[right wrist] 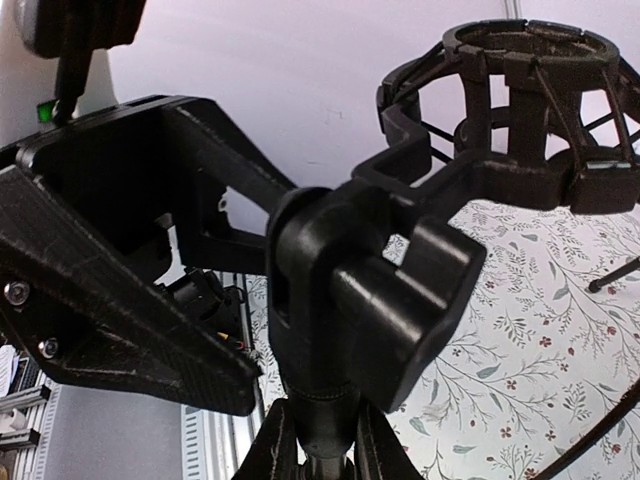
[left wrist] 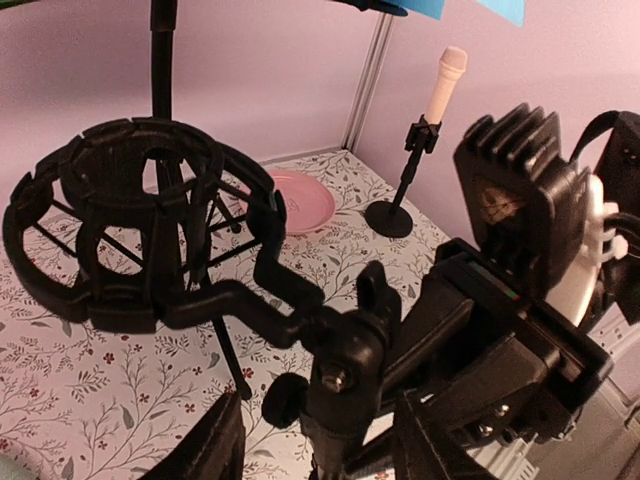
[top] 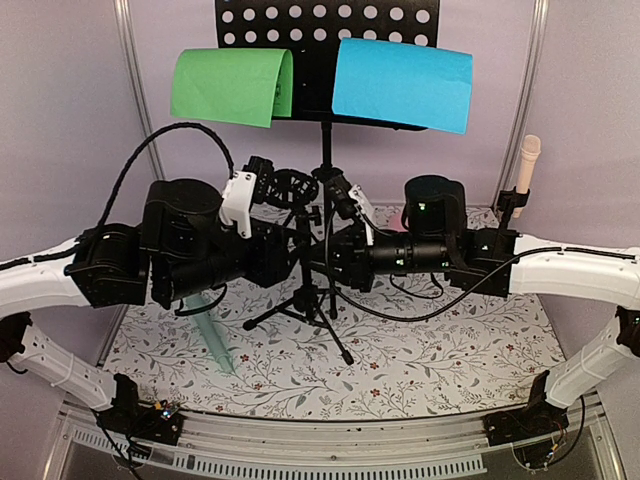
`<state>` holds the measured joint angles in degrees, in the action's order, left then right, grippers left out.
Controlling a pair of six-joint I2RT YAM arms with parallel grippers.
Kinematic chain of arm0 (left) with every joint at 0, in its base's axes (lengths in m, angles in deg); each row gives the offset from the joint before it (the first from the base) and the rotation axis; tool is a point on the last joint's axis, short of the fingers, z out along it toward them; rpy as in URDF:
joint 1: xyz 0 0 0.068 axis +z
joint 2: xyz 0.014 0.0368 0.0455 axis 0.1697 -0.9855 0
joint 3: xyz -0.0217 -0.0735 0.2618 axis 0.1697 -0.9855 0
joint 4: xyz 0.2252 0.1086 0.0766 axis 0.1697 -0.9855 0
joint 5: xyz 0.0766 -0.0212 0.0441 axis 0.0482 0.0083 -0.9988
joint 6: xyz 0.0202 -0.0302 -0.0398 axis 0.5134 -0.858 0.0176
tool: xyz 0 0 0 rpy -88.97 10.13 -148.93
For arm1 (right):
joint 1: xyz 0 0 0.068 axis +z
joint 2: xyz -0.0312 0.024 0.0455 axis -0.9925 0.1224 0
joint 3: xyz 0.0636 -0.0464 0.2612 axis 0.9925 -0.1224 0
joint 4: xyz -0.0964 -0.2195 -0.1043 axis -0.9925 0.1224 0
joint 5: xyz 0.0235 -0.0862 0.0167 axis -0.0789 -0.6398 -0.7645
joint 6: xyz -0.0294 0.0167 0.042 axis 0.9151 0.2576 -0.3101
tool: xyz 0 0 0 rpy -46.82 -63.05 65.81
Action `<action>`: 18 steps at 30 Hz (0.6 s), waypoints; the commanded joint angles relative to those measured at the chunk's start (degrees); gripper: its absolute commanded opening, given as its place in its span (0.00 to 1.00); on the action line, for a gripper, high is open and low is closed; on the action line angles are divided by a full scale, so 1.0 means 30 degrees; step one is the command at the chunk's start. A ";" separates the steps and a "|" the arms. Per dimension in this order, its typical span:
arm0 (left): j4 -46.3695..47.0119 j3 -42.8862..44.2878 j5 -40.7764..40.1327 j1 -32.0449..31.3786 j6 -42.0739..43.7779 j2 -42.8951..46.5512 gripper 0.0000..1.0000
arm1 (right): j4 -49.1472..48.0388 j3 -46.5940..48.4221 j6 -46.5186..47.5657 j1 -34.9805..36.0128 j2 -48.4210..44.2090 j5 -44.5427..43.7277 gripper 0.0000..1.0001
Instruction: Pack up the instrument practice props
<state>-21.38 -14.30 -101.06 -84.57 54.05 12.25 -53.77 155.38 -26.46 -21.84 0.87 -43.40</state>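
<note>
Two grippers meet on one cage-like microphone holder (left wrist: 130, 220) at the middle of the table (top: 450, 350). The right gripper (right wrist: 318, 450) is clamped on the holder's post, low in its own view. The left gripper (left wrist: 325, 450) straddles the same post with its jaws apart, seemingly not touching it.

Packing looks barely begun, and no box or bag shows in any view. The music rack (top: 325, 20) stands upright at the back with the green sheet (top: 230, 85) and the blue sheet (top: 400, 85) draped over its shelf. The pink microphone (top: 527, 165) sits upright in a round-footed stand (left wrist: 390, 215) by the right wall. A long mint item (top: 215, 340) lies on the table under the left arm.

The count is one rack, two sheets, one microphone and two supports — the caged holder and the round-footed stand. One pink plate (left wrist: 305, 200), not among the props, lies flat behind the holder. Every prop, it seems, is left to stow.
</note>
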 commanded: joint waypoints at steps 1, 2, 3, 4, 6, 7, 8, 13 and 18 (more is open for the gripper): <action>0.1372 0.0399 -0.0021 -0.0278 0.1164 -0.0121 0.51 | -0.2939 -0.0263 0.0444 0.0198 -0.0884 0.2616 0.00; 0.1688 0.0354 0.0140 -0.0283 0.1357 -0.0146 0.50 | -0.3037 -0.0325 0.0496 0.0244 -0.0898 0.2757 0.00; 0.2054 0.0286 0.0252 -0.0274 0.1521 -0.0135 0.50 | -0.3068 -0.0337 0.0591 0.0312 -0.0911 0.2874 0.00; 0.2400 0.0197 0.0391 -0.0262 0.1698 -0.0108 0.48 | -0.3083 -0.0338 0.0625 0.0324 -0.0887 0.3009 0.00; 0.3035 0.0019 0.0518 -0.0267 0.1916 0.0005 0.43 | -0.3071 -0.0338 0.0750 0.0352 -0.0898 0.3030 0.00; 0.3222 -0.0093 0.0504 -0.0283 0.1931 0.0086 0.40 | -0.3058 -0.0346 0.0770 0.0351 -0.0915 0.2974 0.00; 0.3384 -0.0143 0.0510 -0.0267 0.1944 0.0132 0.36 | -0.3056 -0.0387 0.0820 0.0366 -0.0953 0.2897 0.00; 0.3418 -0.0198 0.1059 -0.0288 0.2239 0.0144 0.15 | -0.3027 -0.0455 0.0991 0.0368 -0.1143 0.2199 0.00; 0.3434 -0.0452 0.1323 -0.0289 0.2255 0.0329 0.11 | -0.2949 -0.0486 0.0883 0.0366 -0.1135 0.1996 0.25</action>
<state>-13.12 -14.43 -98.00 -85.06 59.80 12.21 -58.39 154.22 -24.27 -21.43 -0.11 -37.63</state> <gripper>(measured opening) 0.224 0.178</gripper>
